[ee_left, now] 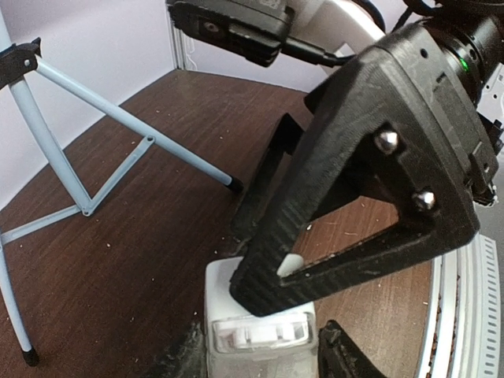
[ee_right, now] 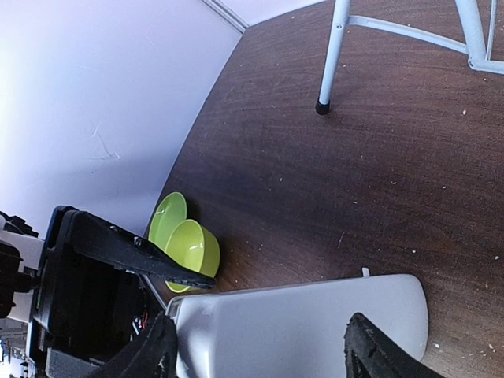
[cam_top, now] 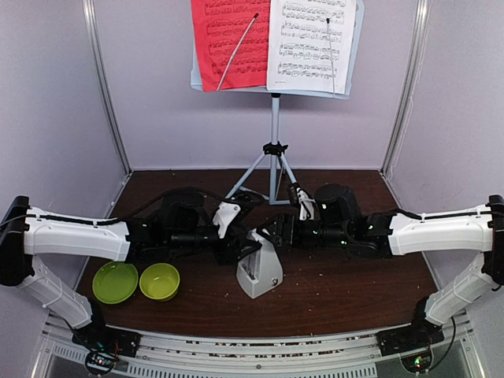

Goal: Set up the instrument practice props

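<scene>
The grey-white music stand (cam_top: 275,126) stands at the back, with the red sheet (cam_top: 228,39) and the white sheet (cam_top: 311,39) on its desk. The whitish metronome (cam_top: 261,272) stands mid-table. My left gripper (cam_top: 246,250) is at its upper left. In the left wrist view its fingers are at both sides of the metronome (ee_left: 236,307), and the left gripper (ee_left: 260,358) is closing on it. My right gripper (cam_top: 272,234) is at the metronome's top. In the right wrist view the right gripper (ee_right: 260,350) is spread wide over the metronome (ee_right: 299,315).
Two lime-green bowls (cam_top: 115,282) (cam_top: 160,281) sit at the front left, and both of them show in the right wrist view (ee_right: 193,248). The stand's tripod legs (ee_left: 118,118) (ee_right: 331,55) spread over the table behind the metronome. White walls close the sides and back.
</scene>
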Controlling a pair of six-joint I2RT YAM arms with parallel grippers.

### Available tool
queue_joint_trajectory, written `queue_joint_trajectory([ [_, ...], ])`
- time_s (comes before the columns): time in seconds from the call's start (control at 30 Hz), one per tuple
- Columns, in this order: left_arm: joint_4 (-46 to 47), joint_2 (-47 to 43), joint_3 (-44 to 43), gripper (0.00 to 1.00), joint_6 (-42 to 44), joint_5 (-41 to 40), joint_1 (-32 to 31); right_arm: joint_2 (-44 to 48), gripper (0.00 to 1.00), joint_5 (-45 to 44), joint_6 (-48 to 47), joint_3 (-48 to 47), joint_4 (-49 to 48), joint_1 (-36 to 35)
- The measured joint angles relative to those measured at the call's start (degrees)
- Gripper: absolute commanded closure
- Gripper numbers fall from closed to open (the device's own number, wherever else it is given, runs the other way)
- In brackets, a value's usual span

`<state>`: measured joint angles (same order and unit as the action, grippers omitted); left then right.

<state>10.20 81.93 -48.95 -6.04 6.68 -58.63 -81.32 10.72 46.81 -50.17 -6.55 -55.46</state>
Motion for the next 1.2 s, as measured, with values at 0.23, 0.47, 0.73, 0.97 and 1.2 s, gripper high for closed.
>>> queue_joint_trajectory([
  [0.23,0.04,-0.15,0.00,0.76,-0.39,-0.17,-0.35,0.11,0.31,-0.22,-1.44,0.04,0.15,0.00],
  [0.47,1.42,-1.20,1.62,0.83,-0.35,0.07,-0.35,0.07,0.38,-0.68,-4.48,-0.48,0.72,-0.09],
  [0.73,1.97,-3.04,3.37,0.85,0.46,0.20,-1.01,0.07,0.43,-0.90,-6.47,-0.20,0.76,0.09],
  [0.97,1.73,-5.68,5.33,0.85,0.81,-0.11,-1.27,0.07,0.41,-0.87,-6.80,-0.15,0.63,0.11],
  [1.2,-5.42,-12.24,5.44,0.82,-0.24,-2.54,-0.26,0.07,0.37,-0.90,-8.41,-1.57,2.49,0.20],
])
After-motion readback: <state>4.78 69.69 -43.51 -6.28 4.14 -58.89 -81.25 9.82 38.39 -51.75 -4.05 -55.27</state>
